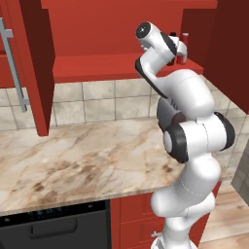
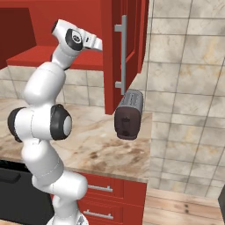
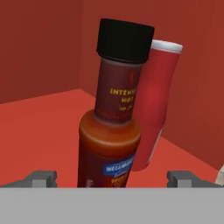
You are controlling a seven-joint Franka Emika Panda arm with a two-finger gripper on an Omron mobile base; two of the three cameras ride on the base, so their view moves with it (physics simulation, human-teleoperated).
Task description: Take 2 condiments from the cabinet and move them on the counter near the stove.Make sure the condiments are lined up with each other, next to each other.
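In the hand view a dark brown bottle (image 3: 111, 140) with a black cap and red label stands upright on the red cabinet shelf (image 3: 39, 131). Just behind it to the right stands a plain red bottle (image 3: 158, 105) with a pale cap. My gripper (image 3: 113, 180) is open, one fingertip (image 3: 43, 178) on each side of the brown bottle's base and apart from it. In the left base view the arm reaches up into the open cabinet (image 1: 97, 68), and the gripper (image 1: 178, 48) is at the brown bottle. The counter (image 1: 73, 160) lies below. The stove is out of view.
An open cabinet door (image 1: 34, 63) with a silver bar handle (image 1: 14, 73) hangs at the left. Another open door (image 2: 115, 52) hangs beside my hand. A dark toaster (image 2: 129, 114) sits at the counter's right end. A black appliance front (image 1: 53, 226) sits under the counter.
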